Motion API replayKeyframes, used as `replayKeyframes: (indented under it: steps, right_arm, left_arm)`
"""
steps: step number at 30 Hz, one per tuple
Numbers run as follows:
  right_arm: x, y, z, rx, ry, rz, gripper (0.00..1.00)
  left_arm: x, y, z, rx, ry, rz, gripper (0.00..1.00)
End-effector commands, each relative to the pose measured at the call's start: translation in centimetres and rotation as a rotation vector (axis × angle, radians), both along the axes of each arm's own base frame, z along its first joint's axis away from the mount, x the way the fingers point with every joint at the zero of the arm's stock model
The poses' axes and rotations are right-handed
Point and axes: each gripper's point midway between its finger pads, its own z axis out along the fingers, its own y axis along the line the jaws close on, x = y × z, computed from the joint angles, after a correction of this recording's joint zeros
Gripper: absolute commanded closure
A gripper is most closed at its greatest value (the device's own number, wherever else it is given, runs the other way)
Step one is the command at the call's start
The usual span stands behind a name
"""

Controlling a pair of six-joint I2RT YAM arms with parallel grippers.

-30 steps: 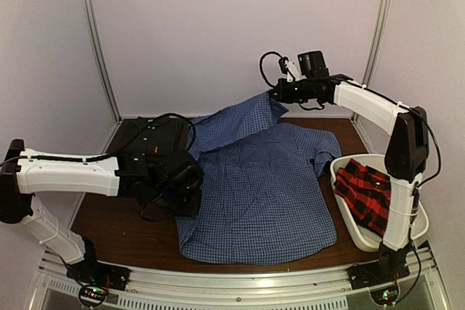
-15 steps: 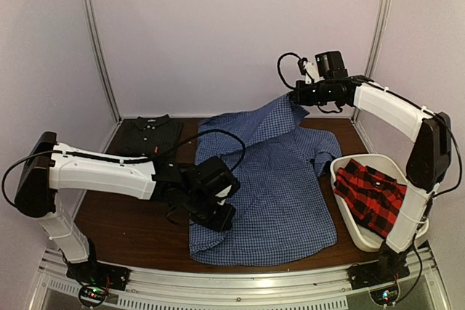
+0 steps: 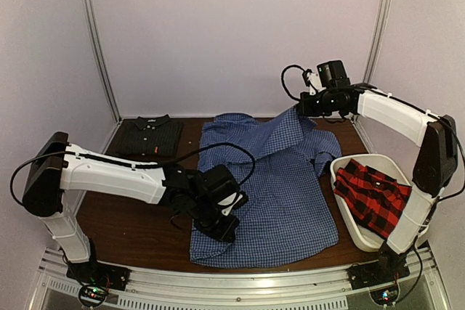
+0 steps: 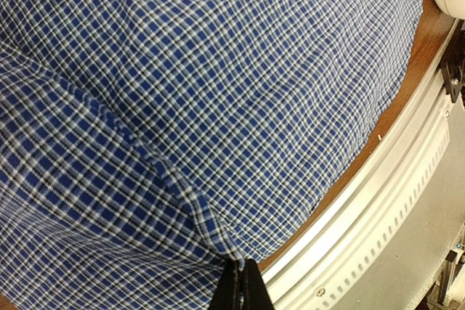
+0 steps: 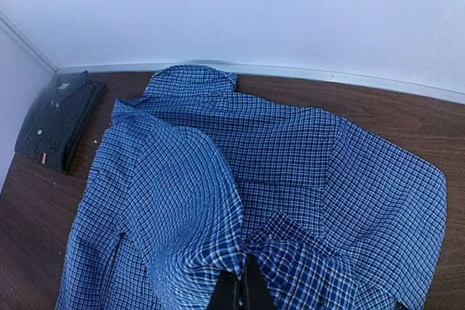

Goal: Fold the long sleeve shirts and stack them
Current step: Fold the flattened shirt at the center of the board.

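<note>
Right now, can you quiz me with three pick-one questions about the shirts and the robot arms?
1. Where is the red-and-black plaid cloth shirt?
A) in the white plastic tub
B) on the wall
C) on the floor
2. How many shirts show?
A) two
B) three
C) five
3. The right tool is
A) open
B) shut on the blue fine-check cloth shirt
C) out of view
Answers: 1 A, it lies inside the tub. 2 B, plaid, blue, and a folded dark charcoal shirt. 3 B, it pinches lifted blue cloth.
</note>
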Motion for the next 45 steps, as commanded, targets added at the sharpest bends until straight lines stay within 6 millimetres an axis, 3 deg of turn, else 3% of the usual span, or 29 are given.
replayKeyframes:
  steps: [1,15,19,27,33,45]
  right_arm:
    - [-0.6,-1.5,2.5,-0.015,-0.059,-0.042,1.0]
    - [-1.3,-3.1,4.2,-0.055,-0.092,-0.088,1.0]
    - [-0.2,-3.3,5.0,-0.071,-0.11,-0.101,1.0]
    - [1.9,-3.7,3.9,-0.103,-0.085,-0.119,1.0]
    - [3.1,-4.5,4.2,-0.111,-0.094,-0.14,1.0]
    - [5.5,-3.9,3.8,-0.11,-0.072,-0.131,1.0]
  left_arm:
    - [-1.1,-1.0,-0.4,-0.038,0.025,-0.067,1.0]
    - [-1.7,-1.7,-0.3,-0.056,0.043,-0.114,1.0]
    - [-1.9,-1.7,-0.3,-0.061,0.049,-0.129,1.0]
    - [-2.0,-2.0,-0.5,-0.061,0.058,-0.143,1.0]
    - [-2.2,-1.9,-0.5,-0.063,0.061,-0.149,1.0]
    - [-2.1,-2.1,-0.2,-0.075,0.054,-0.157,1.0]
